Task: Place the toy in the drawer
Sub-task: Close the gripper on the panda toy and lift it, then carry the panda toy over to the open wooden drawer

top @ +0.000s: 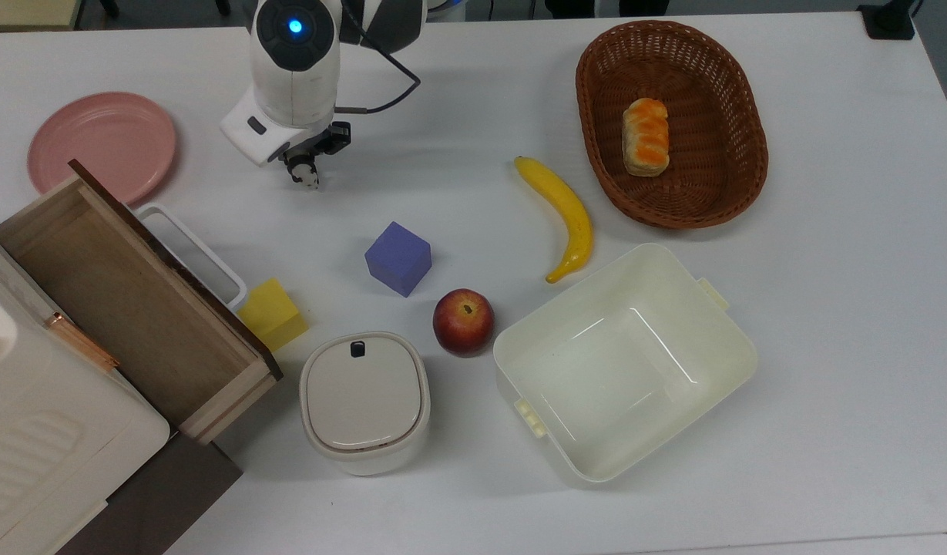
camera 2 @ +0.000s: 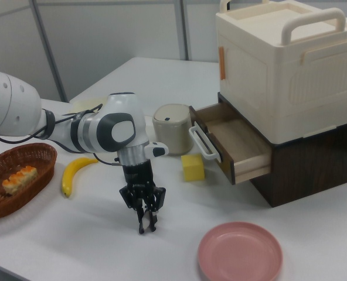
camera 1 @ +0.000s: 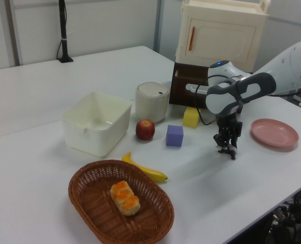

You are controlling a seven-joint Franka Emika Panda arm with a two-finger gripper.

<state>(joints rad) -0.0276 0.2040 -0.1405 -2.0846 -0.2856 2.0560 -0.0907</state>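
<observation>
The toy (top: 310, 181) is a tiny black-and-white panda on the white table, at the top view's upper left. My gripper (top: 307, 171) points down at a slight tilt over it, fingers shut on the toy (camera 2: 150, 225), whose base sits at or just above the tabletop. The drawer (top: 126, 308) stands pulled open and empty, light wood inside with a dark front panel and a white handle (top: 192, 250), at the top view's left, a good way from the gripper. In the right view the drawer (camera 2: 238, 143) juts out of the dark base under a cream cabinet (camera 2: 288, 64).
A pink plate (top: 102, 145) lies beside the drawer. A yellow block (top: 273, 314), purple cube (top: 398, 258), white lidded container (top: 364, 399), apple (top: 463, 321), banana (top: 562, 216), cream tub (top: 623, 362) and a basket (top: 720, 185) holding bread are spread over the table.
</observation>
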